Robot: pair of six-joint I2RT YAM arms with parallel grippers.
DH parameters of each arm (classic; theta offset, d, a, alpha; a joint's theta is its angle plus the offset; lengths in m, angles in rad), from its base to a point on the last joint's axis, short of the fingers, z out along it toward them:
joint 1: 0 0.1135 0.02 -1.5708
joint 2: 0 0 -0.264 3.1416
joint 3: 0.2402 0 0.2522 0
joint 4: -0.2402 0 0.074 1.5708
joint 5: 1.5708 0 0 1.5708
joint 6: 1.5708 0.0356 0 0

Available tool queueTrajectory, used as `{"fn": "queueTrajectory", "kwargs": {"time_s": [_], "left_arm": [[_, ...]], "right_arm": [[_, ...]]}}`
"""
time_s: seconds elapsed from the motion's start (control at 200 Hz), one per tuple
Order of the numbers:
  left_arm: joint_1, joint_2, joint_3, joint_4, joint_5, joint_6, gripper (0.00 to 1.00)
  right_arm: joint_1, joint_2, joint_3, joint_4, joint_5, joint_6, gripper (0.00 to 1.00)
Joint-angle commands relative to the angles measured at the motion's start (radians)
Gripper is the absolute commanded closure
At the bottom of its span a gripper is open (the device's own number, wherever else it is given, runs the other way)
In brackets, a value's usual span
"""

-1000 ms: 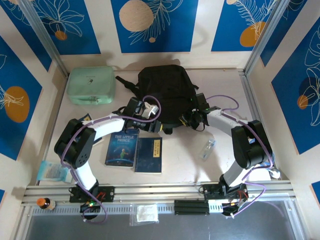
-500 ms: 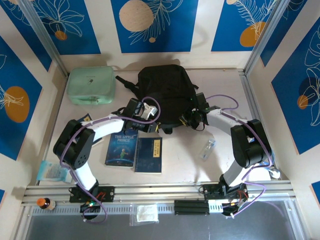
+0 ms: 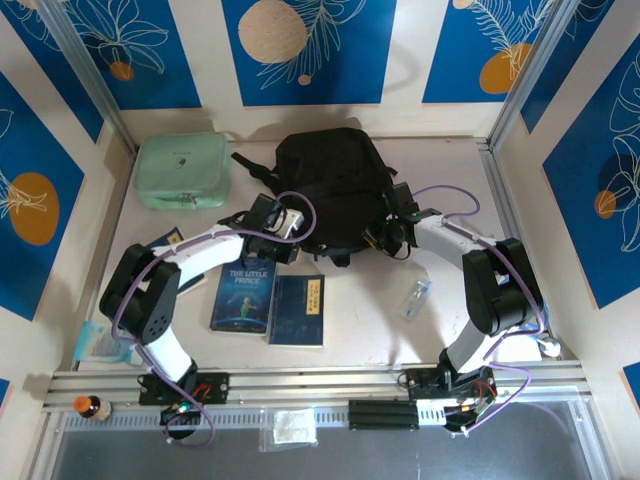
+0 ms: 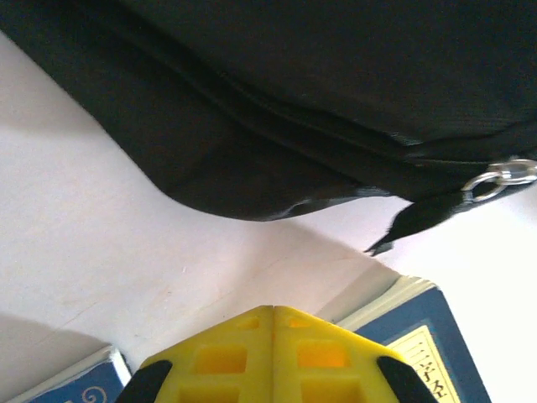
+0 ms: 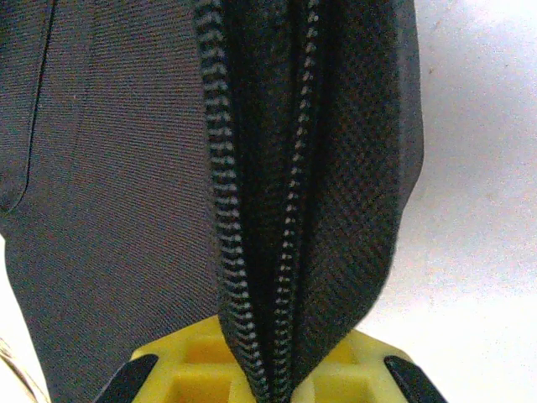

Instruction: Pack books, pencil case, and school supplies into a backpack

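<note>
The backpack [image 3: 335, 180] lies at the far middle of the counter [image 3: 370, 330], its straps trailing to the left, and both arms reach to its near edge. The right claw [image 3: 377, 238] sits at the bag's near right corner. In the right wrist view its yellow fingers [image 5: 365, 369] are closed on a fold of black fabric, and two rows of zip teeth [image 5: 220, 210] run up and away from them, so this claw grips the backpack at the zip. The left claw [image 3: 296, 228] is at the bag's near left edge. In the left wrist view its two yellow fingers [image 4: 252, 336] press flat against each other with nothing between them, clear of the fabric ahead. Beyond them a metal ring [image 4: 495, 178] hangs on a black tab at the bag's lower edge.

The two books lie flat on the counter just in front of the bag, side by side between the arms, the blue book [image 3: 245, 295] on the left and the navy book [image 3: 298, 310] on the right. The clear piece [image 3: 416, 298] lies to the right of the books, apart from them, near the right arm. A mint case [image 3: 182, 170] rests at the far left, beside the backpack but not touching it. A light blue packet [image 3: 100, 343] lies at the near left, close to the left arm's base
</note>
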Motion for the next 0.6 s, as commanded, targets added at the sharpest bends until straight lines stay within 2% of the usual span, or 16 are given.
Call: {"fn": "queueTrajectory", "kwargs": {"time_s": [0.0, 0.065, 0.135, 0.205, 0.32, 0.44, 0.595], "left_arm": [[0.010, 0.018, 0.033, -0.028, 0.028, -0.002, 1.00], [0.010, 0.004, 0.018, 0.016, 0.094, -0.003, 1.00], [0.010, -0.016, -0.004, 0.080, 0.187, 0.008, 0.82], [0.010, -0.030, -0.029, 0.147, 0.264, 0.024, 0.68], [0.005, -0.015, -0.051, 0.219, 0.308, 0.069, 0.53], [0.000, 0.037, -0.008, 0.218, 0.324, 0.126, 0.47], [0.000, 0.106, 0.060, 0.201, 0.384, 0.163, 0.46]], "right_arm": [[-0.004, 0.004, 0.019, 0.002, 0.011, -0.021, 0.93], [-0.005, 0.005, 0.019, 0.006, 0.004, -0.021, 0.93], [-0.005, 0.005, 0.019, 0.008, 0.002, -0.021, 0.93], [-0.006, 0.006, 0.020, 0.011, -0.002, -0.026, 0.93], [-0.011, 0.013, 0.025, 0.011, -0.013, -0.034, 0.93], [-0.013, 0.021, 0.032, 0.011, -0.025, -0.036, 0.93], [-0.014, 0.034, 0.043, 0.007, -0.034, -0.035, 0.93]]}}
